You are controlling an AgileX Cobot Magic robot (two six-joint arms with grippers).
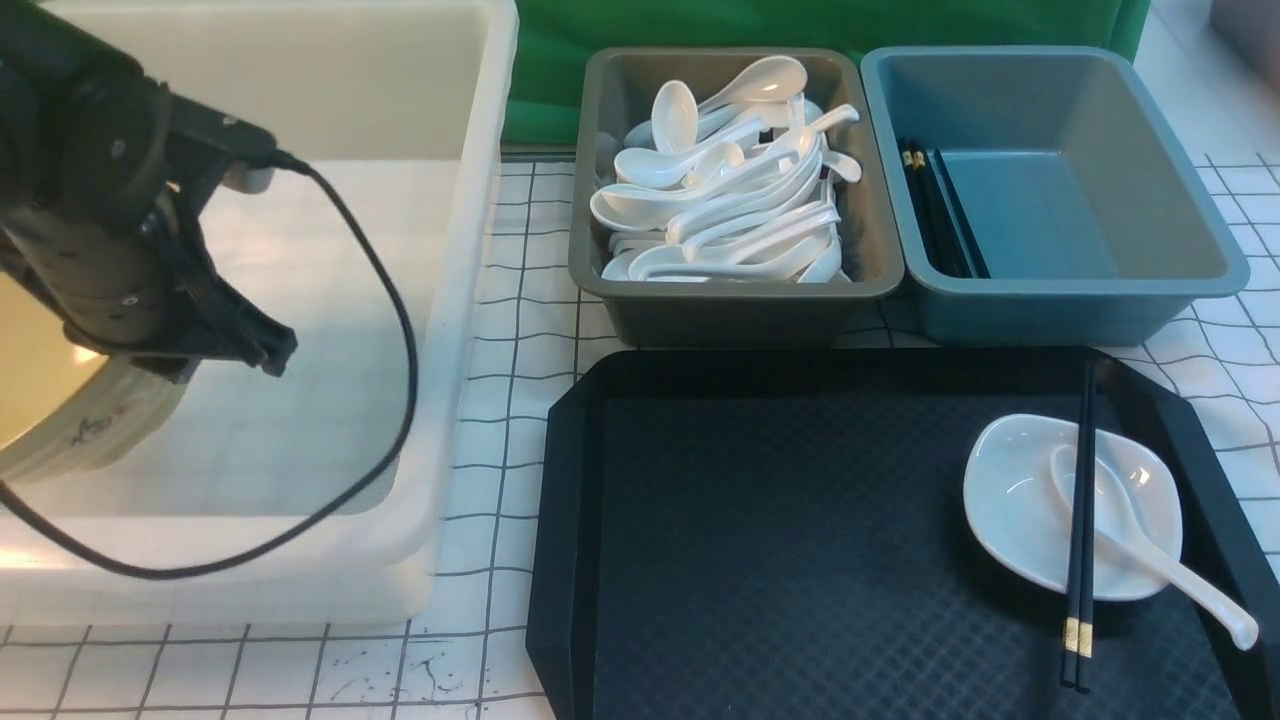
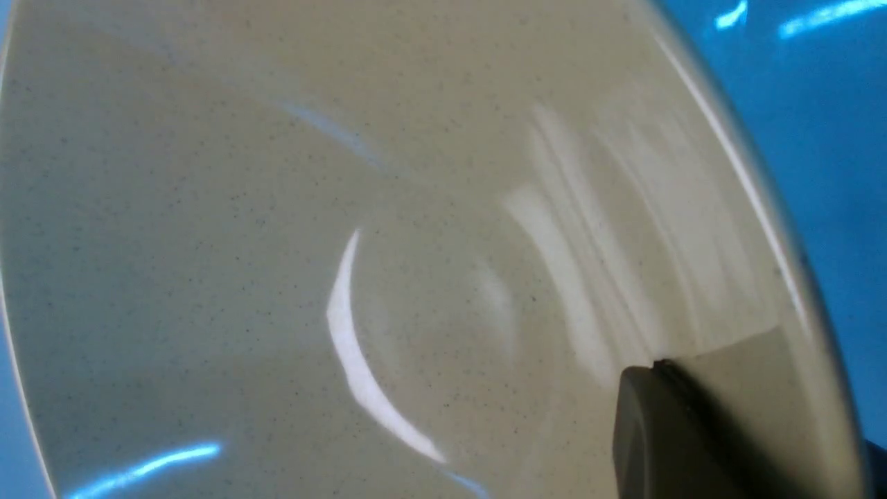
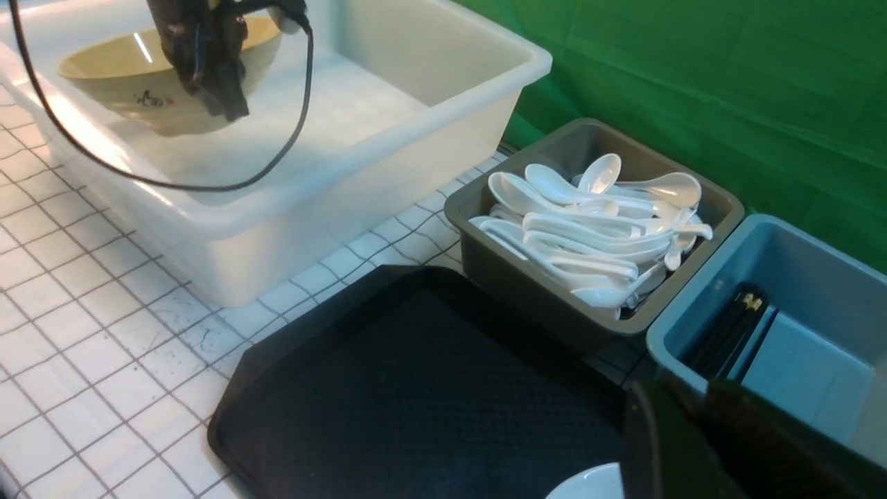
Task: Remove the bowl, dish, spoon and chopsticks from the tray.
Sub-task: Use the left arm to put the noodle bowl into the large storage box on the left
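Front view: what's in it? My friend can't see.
The left tool holds a mustard-yellow bowl inside a white tub. On the black tray, a white spoon and black chopsticks lie across a small white dish; behind stand a spoon bin and chopstick bin.

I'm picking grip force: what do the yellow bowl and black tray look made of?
The bowl: glossy, speckled mustard, probably melamine or glazed ceramic; sharp highlights show the sheen. The tray: dull black, likely plastic; diamond-embossed surface, moulded rim.

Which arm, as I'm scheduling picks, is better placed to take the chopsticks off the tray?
Right. The left pincer is shut on the yellow bowl in the white tub; the chopsticks lie across the dish at the right end of the tray, near the right pincer.
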